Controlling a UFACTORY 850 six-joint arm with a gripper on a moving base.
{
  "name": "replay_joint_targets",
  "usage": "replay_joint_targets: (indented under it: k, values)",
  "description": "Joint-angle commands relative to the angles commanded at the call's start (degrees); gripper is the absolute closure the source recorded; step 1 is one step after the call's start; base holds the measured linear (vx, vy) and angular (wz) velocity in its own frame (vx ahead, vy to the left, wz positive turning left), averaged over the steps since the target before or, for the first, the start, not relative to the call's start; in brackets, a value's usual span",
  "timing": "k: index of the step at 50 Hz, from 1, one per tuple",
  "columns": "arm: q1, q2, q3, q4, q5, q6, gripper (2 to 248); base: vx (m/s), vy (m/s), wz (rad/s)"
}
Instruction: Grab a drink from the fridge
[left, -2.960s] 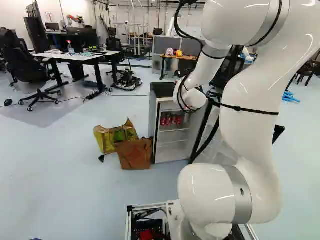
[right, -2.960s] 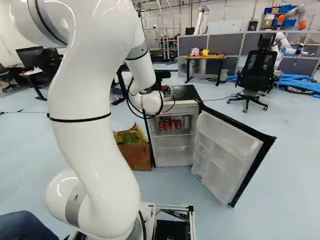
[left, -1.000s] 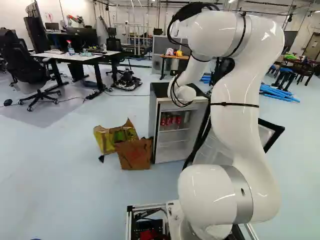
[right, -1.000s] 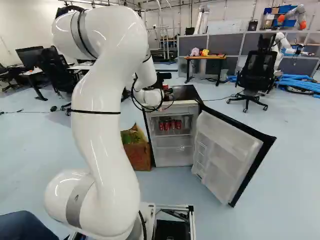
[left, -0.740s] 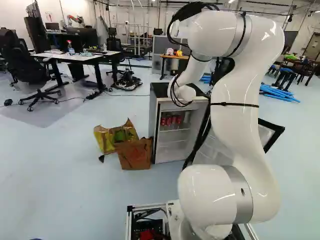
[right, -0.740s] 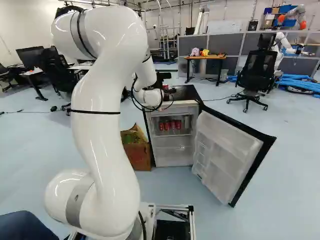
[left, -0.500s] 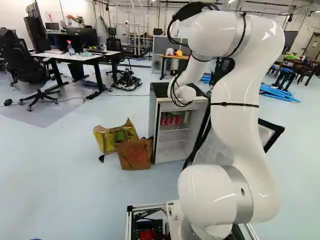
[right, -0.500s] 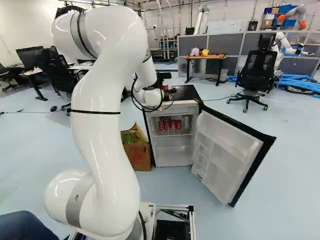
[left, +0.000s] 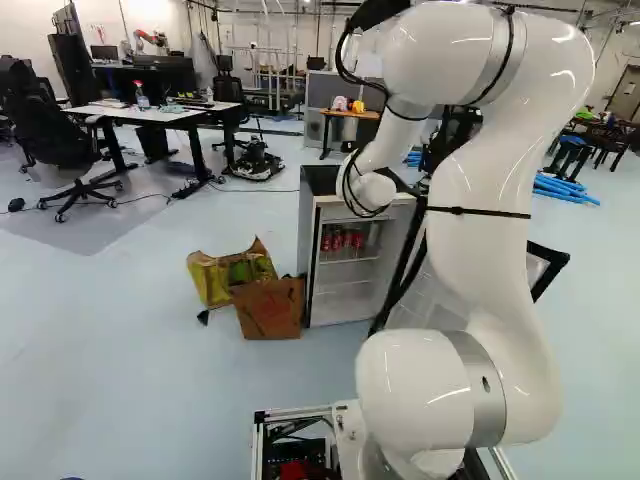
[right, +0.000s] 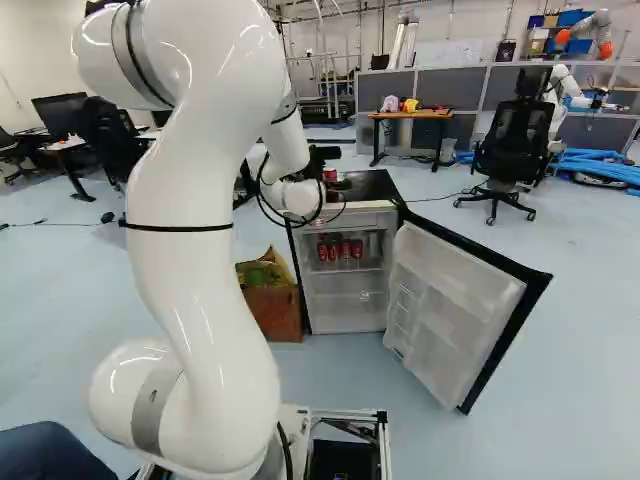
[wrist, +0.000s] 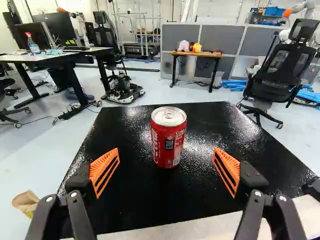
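Note:
My gripper (right: 338, 184) shows partly above the fridge (right: 345, 290) in the right base view. In the wrist view the gripper (wrist: 166, 171) is open, orange pads wide apart and touching nothing. A red can (wrist: 169, 137) stands upright on the fridge's black top (wrist: 135, 195), ahead of the gap between the fingers. The same can (right: 330, 174) is partly visible beside the wrist in the right base view. Several more red cans (right: 334, 251) stand on the fridge's upper shelf.
The fridge door (right: 455, 305) stands swung out at the fridge's right. Paper bags (left: 268, 308) sit against its left side. Beyond are a desk (left: 150, 113), a small wooden table (wrist: 196, 54), an office chair (wrist: 282, 67) and another robot (right: 565, 85).
Between three seconds and one second ago my arm stretched forward over the fridge. Since half a second ago its upper links have drawn back a little. The base and the fridge have stayed put.

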Motion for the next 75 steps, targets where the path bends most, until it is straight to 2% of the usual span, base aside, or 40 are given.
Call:
replay_joint_targets:
  k: [12, 39, 56, 75]
  values:
    - [-0.2, 3.4, 3.9, 0.0, 0.0, 0.0, 3, 0.000, 0.000, 0.000]
    - [-1.4, 13.7, 12.5, 0.0, -0.1, 0.0, 3, 0.000, 0.000, 0.000]
    - [-3.6, 19.4, 16.4, 0.0, -1.4, 0.0, 3, 0.000, 0.000, 0.000]
    - [-7.0, 24.1, 18.9, 0.6, -5.5, 0.0, 3, 0.000, 0.000, 0.000]
